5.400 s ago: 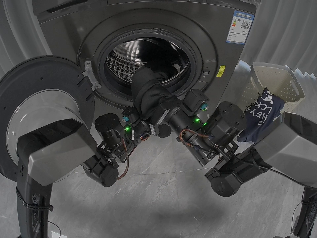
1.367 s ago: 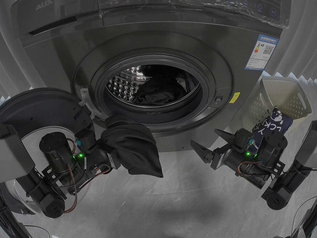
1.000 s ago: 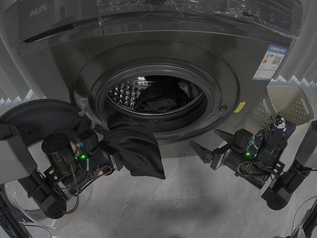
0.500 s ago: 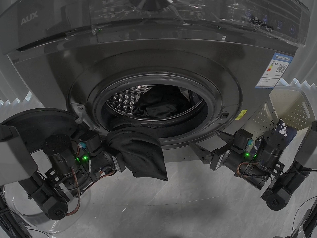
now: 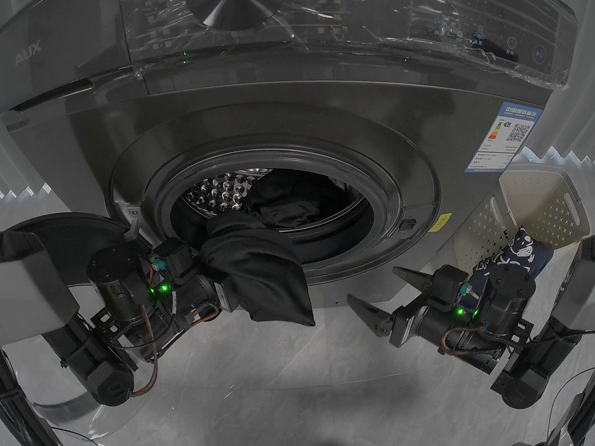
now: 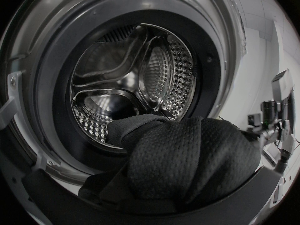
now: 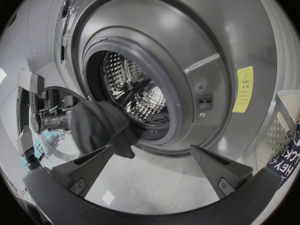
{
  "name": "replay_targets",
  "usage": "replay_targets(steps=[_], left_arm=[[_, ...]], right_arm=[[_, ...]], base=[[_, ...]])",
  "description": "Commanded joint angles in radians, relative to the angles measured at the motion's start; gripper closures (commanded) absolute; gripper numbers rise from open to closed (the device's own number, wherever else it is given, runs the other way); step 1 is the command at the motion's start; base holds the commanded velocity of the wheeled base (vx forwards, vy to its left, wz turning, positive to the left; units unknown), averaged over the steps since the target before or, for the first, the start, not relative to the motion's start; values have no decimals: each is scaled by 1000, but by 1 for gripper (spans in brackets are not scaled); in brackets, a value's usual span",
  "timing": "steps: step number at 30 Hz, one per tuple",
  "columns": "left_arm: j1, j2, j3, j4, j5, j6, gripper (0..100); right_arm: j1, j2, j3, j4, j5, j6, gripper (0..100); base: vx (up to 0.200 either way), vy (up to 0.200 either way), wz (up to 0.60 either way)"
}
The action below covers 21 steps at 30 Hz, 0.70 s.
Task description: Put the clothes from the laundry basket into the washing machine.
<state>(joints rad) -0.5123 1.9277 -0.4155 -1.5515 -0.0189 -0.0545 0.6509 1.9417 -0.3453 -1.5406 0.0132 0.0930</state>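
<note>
L: my left tool [image 5: 214, 292] swathed in black knit garment [image 5: 260, 274] at grey washing machine's [image 5: 434, 156] door lip, placed, I judge, for feeding in; grip cannot tell | R: my right tool [image 5: 372, 283] wide open, empty, beside cream perforated laundry basket [image 5: 545, 199] holding navy printed garment [image 5: 527, 252]

Laundry corner: front-loading washing machine [image 5: 347, 113], perforated laundry basket [image 5: 545, 196], grey tiled floor [image 5: 297, 379]

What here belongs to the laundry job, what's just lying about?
Job: grey front-loading washing machine; black mesh garment at its opening; black clothing in drum; cream perforated laundry basket; navy printed garment draped over it; open right gripper.
Idle: blue-and-white energy label; yellow sticker; clear plastic film over control panel.
</note>
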Motion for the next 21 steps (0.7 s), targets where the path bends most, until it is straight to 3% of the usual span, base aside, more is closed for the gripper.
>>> replay_targets(steps=[1,5,12,14,16,21], left_arm=[[-12,79,-98,1,56,7,100],[-8,128,-161,1,53,36,100],[-15,226,-281,2,47,19,100],[-12,263,-365,1,66,2,100],[-15,303,-440,1,120,-25,100],[-14,384,-585,11,148,-33,100]], right_arm=[[78,3,45,-1,-1,2,0],[99,20,48,-1,-9,4,0],[121,28,48,-1,-13,5,0],[121,28,49,-1,-13,5,0],[119,28,49,-1,-13,5,0],[118,29,49,-1,-13,5,0]], base=[[0,0,0],[0,0,0],[0,0,0],[0,0,0],[0,0,0],[0,0,0]])
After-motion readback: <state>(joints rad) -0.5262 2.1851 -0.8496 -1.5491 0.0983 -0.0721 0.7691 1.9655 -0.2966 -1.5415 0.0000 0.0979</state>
